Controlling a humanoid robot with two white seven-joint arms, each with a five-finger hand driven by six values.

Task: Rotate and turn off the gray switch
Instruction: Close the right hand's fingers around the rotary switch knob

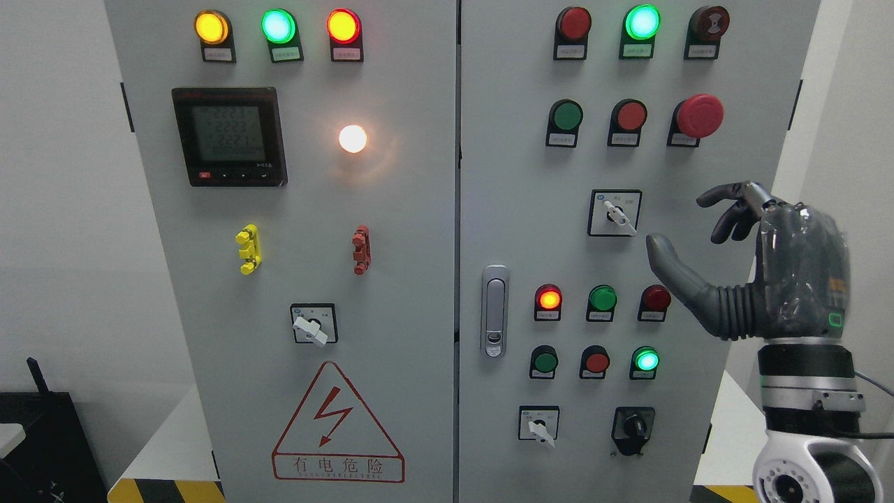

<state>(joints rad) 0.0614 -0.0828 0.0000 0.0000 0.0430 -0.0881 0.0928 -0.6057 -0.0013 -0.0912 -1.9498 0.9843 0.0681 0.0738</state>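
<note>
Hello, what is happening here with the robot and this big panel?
A humanoid robot faces an electrical cabinet full of lamps, buttons and rotary switches. Its right hand is raised beside the gray switch on the right door, with the thumb pointing toward it and the fingers relaxed, holding nothing. The hand is close to the switch but does not touch it, so the knob is not yet gripped. The left hand is not visible.
</note>
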